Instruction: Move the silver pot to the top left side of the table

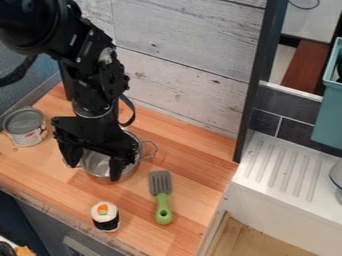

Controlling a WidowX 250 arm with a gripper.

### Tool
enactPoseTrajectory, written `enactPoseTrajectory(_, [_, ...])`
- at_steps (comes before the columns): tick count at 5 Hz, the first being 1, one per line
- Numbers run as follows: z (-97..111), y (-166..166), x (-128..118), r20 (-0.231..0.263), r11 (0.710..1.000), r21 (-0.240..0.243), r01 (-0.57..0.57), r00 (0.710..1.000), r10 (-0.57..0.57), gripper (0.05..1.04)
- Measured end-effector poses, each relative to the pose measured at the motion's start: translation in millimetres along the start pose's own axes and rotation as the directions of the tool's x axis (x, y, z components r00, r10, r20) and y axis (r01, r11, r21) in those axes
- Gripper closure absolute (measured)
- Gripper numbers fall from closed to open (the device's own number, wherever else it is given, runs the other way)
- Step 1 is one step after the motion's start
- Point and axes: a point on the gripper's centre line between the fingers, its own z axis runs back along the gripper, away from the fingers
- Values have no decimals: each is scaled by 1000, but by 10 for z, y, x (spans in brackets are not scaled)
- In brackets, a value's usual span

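1. We're prob. at the grab step: silver pot (100,164) is on the bench (192,159), under our jaws.
2. Jaws are spread wide, no grip yet.
3. Next, we gotta line up, pinch pot, lift & go top L.

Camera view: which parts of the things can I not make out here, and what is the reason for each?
- Pot, camera view: part of its rim is hidden behind the gripper.
- Contact between fingertips and pot, camera view: unclear from this angle.
- White dish, camera view: cut off by the right edge.
- Can, camera view: label print too small.
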Motion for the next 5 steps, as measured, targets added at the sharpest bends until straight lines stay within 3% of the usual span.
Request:
enactPoseTrajectory(1, [-39,-7,-23,-17,1000,0,3,1000,-3,83])
enactPoseTrajectory(2, [-103,-41,32,8,998,10,69,998,-69,83])
enactPoseTrajectory(3, [-213,-54,110,47,977,-8,213,976,-212,83])
enactPoseTrajectory(4, [-364,-114,176,75,940,4,341,937,-341,83])
enactPoseTrajectory(5, [-536,-214,272,87,909,-45,414,908,-409,83])
